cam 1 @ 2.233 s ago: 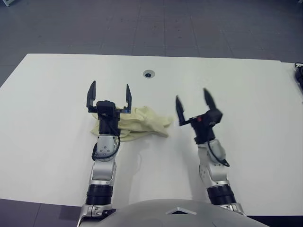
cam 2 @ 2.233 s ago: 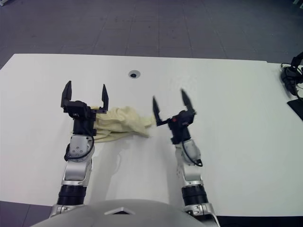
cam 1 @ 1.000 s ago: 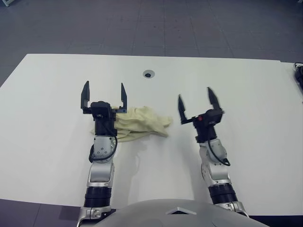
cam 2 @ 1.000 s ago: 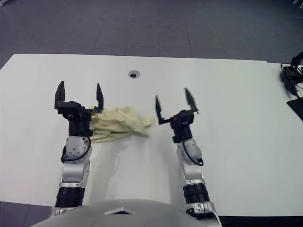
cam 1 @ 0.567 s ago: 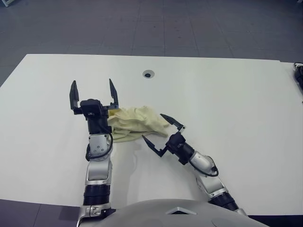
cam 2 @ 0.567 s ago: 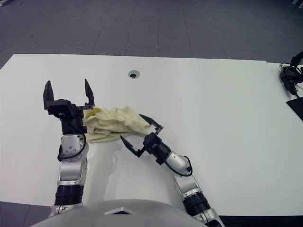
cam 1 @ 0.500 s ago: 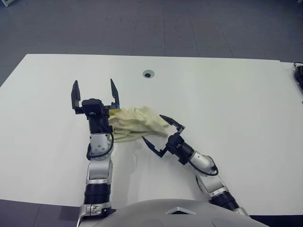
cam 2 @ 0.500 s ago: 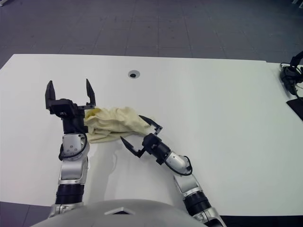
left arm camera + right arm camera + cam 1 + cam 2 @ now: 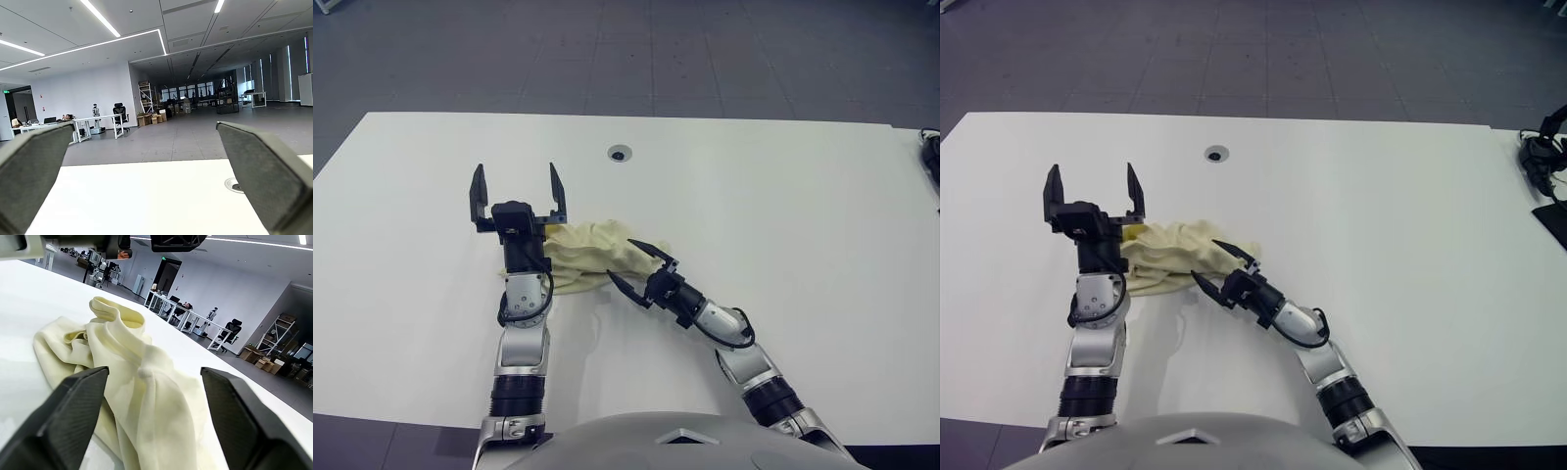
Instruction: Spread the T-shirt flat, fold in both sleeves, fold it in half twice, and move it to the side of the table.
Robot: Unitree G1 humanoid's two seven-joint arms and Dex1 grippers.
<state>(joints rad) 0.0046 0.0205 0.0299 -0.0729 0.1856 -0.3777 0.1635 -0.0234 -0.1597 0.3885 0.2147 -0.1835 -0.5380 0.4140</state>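
T-shirt [image 9: 602, 253] on table [image 9: 822, 215], hole [image 9: 621, 153] behind it

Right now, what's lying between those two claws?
The crumpled pale-yellow T-shirt, on the white table between the raised left gripper and the low right gripper at its edge. Both eye views show this.

Right gripper [image 9: 619, 258] swung down from upright to low over the table, fingers spread, now at the crumpled T-shirt's [image 9: 592, 253] right edge, left gripper [image 9: 516, 171] shifted slightly leftward
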